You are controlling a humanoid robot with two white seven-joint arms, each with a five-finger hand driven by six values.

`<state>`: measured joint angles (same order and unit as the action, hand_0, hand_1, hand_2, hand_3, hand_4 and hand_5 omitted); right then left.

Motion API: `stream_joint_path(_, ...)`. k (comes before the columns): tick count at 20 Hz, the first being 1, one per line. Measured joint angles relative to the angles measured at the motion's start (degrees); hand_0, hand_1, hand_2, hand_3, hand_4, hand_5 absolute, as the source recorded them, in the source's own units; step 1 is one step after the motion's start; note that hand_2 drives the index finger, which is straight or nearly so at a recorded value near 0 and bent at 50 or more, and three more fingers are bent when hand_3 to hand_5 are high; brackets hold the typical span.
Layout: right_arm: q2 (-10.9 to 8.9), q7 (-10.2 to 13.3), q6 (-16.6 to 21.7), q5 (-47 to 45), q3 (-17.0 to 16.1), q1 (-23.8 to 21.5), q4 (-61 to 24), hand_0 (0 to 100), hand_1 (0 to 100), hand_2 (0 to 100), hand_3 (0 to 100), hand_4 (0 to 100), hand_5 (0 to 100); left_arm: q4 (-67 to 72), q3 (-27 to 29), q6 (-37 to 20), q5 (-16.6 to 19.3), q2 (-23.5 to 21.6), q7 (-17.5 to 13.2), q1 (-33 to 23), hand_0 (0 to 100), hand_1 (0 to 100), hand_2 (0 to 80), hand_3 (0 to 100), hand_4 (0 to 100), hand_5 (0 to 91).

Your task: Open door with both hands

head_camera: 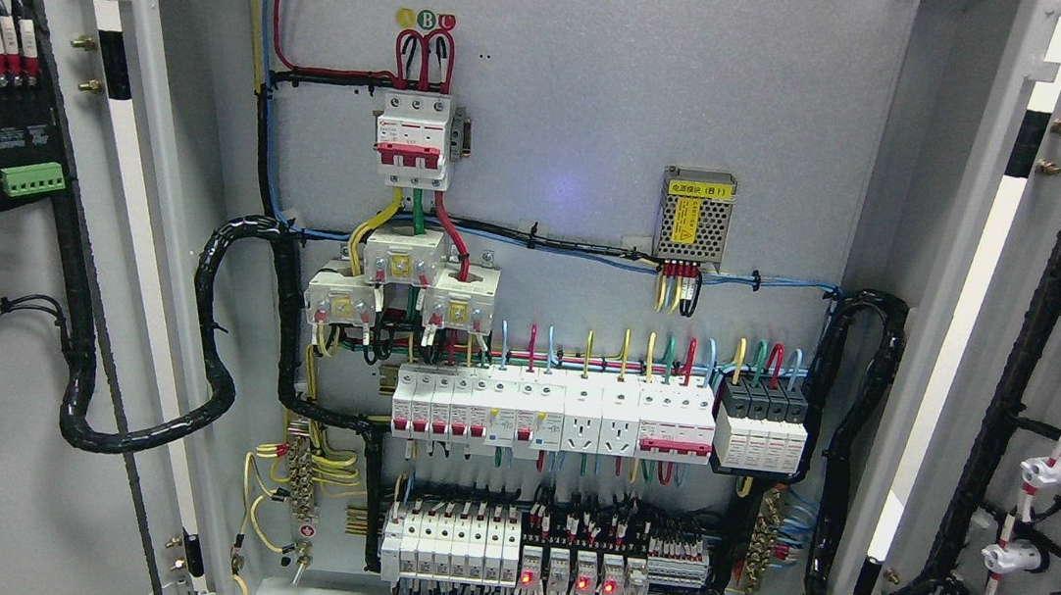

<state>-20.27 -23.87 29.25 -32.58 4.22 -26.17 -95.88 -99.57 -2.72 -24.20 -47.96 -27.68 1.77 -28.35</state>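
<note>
Both doors of the cabinet [898, 178] stand swung wide open: the left door [32, 442] fills the left edge, the right door [992, 405] the right edge, each with black cables on its inner face. Between them sit rows of breakers [552, 416] and a small power supply [694, 216]. Neither hand shows, so their state cannot be told.
</note>
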Motion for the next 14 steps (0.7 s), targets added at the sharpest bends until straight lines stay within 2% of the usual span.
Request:
stream_joint_path(4, 0.63, -0.06, 0.13, 0.76, 3.44, 1.25, 8.29, 19, 0, 0, 0, 0, 0, 8.04, -2.31, 0.03, 3.01, 2.53, 0.19, 0.89, 0, 0, 0.0, 0, 0, 0.0)
stream_joint_path(7, 1.86, -0.19, 0.15, 1.10, 5.52, 2.85, 15.58, 19, 0, 0, 0, 0, 0, 15.63, -3.79, 0.04, 5.81, 4.93, 0.36, 2.45, 0, 0, 0.0, 0, 0, 0.0)
stream_joint_path(14, 4.88, 0.00, 0.07, 1.48, 8.28, 6.92, 32.78, 19, 0, 0, 0, 0, 0, 35.96, -7.10, 0.07, 10.13, 10.88, -3.73, 7.40, 0, 0, 0.0, 0, 0, 0.0)
